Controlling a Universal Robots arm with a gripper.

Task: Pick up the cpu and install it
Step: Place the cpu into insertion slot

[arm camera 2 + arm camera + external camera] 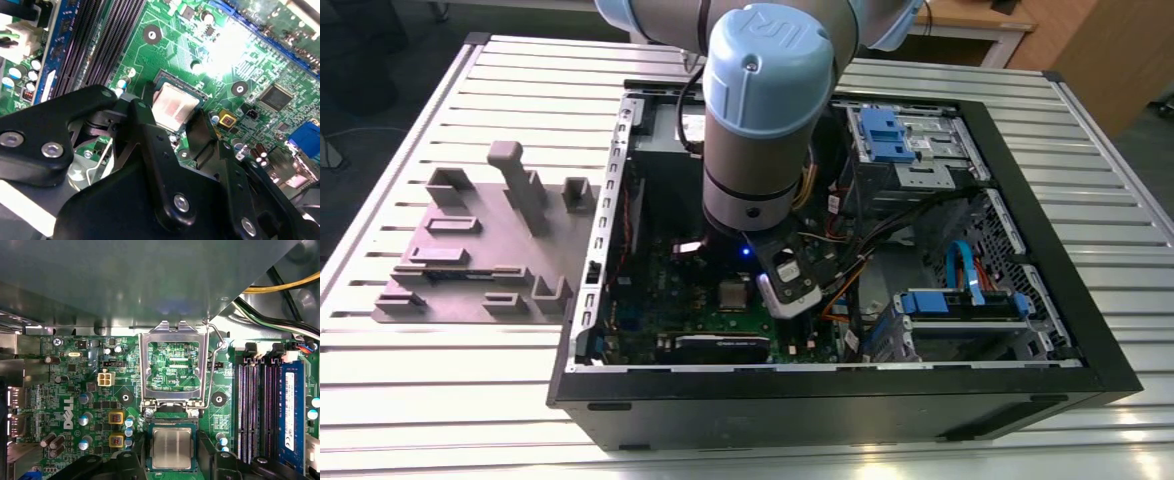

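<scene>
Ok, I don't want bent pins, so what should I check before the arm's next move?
1. The cpu lies inside the socket: ok.
2. Socket frame swung up, off the cpu: ok.
3. Gripper open, fingers either side of the cpu, not touching it: ok.
4. The cpu seated fully flat: cannot tell.
5. Memory slots apart from the fingers: ok.

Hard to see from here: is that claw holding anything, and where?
Nothing, it seems: the cpu lies in its socket, and the gripper is open, its fingers flanking the chip without touching.
</scene>
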